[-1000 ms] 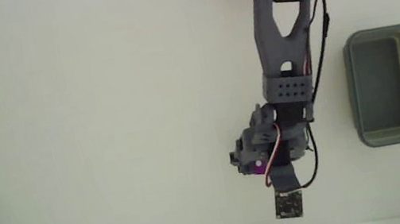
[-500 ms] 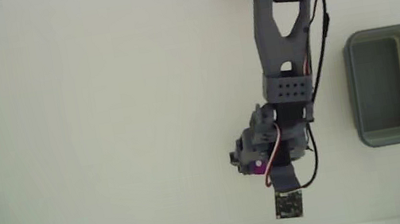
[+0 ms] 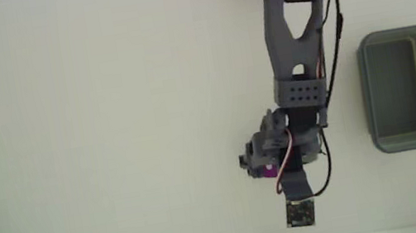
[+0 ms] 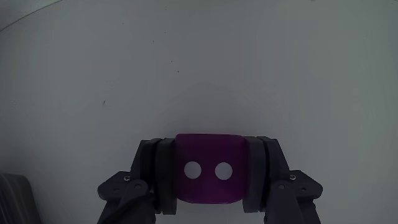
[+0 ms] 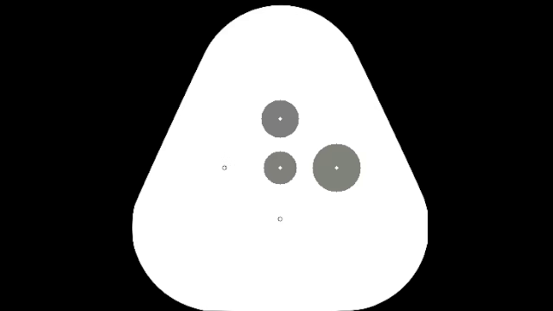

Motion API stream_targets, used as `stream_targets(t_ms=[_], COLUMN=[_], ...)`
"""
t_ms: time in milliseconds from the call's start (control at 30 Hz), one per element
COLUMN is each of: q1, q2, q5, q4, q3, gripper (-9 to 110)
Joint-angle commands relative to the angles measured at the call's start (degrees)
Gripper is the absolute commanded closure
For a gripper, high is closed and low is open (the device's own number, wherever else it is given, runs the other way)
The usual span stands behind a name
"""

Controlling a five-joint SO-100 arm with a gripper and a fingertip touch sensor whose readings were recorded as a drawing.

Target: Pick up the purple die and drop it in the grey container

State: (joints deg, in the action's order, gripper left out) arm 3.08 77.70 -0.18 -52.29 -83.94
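**Gripper clamped on the die, barely moving**

Gripper [image 4: 209, 186] is closed on the die [image 4: 209, 169]: in the wrist view both fingers [image 4: 155, 177] press its left and right sides, and the face toward the camera shows two white pips. In the fixed view the die [image 3: 266, 171] is only a small purple spot at the end of the arm [image 3: 292, 53], low in the picture and left of the container [image 3: 403, 89], well apart from it.

Over the last second the fixed view hardly changes. The purple spot has crept slightly up and now sits a little further under the grey gripper parts; the arm's pose is otherwise the same. That suggests the grasp is made and a lift is just starting, with the carry to the container yet to come.

Whether the die is clear of the table cannot be told from either view. The arm's base is cut off at the top edge. A small black board [image 3: 299, 215] lies just below the gripper.
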Motion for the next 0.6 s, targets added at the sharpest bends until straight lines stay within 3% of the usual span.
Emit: stream_targets(t_ms=[0,567], q1=[0.1,0.1], q2=[2.38,-0.12], q5=[0.18,0.18], q4=[-3.12,-19.14], q3=[4.88,23.4], gripper=[44,44])
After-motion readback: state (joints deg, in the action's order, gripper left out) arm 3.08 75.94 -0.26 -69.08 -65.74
